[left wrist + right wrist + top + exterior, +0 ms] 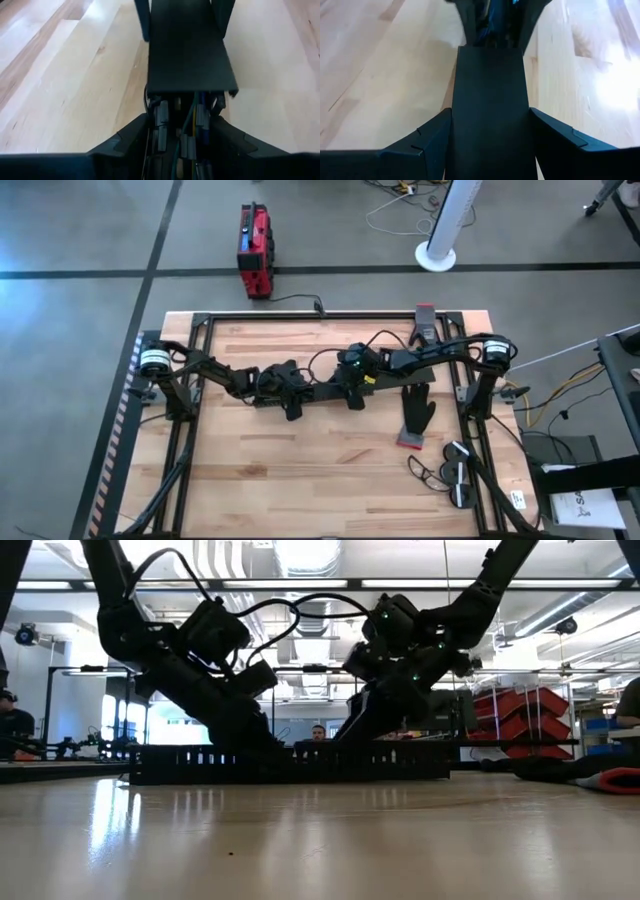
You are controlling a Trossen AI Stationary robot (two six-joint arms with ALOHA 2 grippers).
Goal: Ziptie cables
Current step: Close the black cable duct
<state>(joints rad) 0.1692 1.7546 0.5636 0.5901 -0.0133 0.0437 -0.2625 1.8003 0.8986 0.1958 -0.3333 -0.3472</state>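
A long black toothed strip [290, 765] lies on the wooden table between my two grippers; from above it shows at mid-table [322, 390]. The cables [192, 125], thin green, bluish and grey wires with grey plugs [161, 114], emerge from under the strip's end [187, 50] and run back between the fingers of my left gripper [180, 125], which is shut on them left of centre [292, 393]. My right gripper [352, 388] comes from the right and is shut on the strip near its middle. My left gripper has the cable bundle [186, 142] between its two fingers, just where the wires leave the strip's end. It comes slanting down from the table's left, fingers along the wires. How far back the wires reach is hidden. My right gripper clasps the black strip's two long edges [457, 125] between its fingers, near the strip's middle. It slants down from the table's right, in line with the strip. The strip rests on the table.
A black glove with a grey and red cuff lies right of centre. Black-framed glasses and small black-and-white parts [458, 478] lie near the front right. A red-and-black piece [425, 315] sits at the far edge. The metal frame [200, 320] rims the table.
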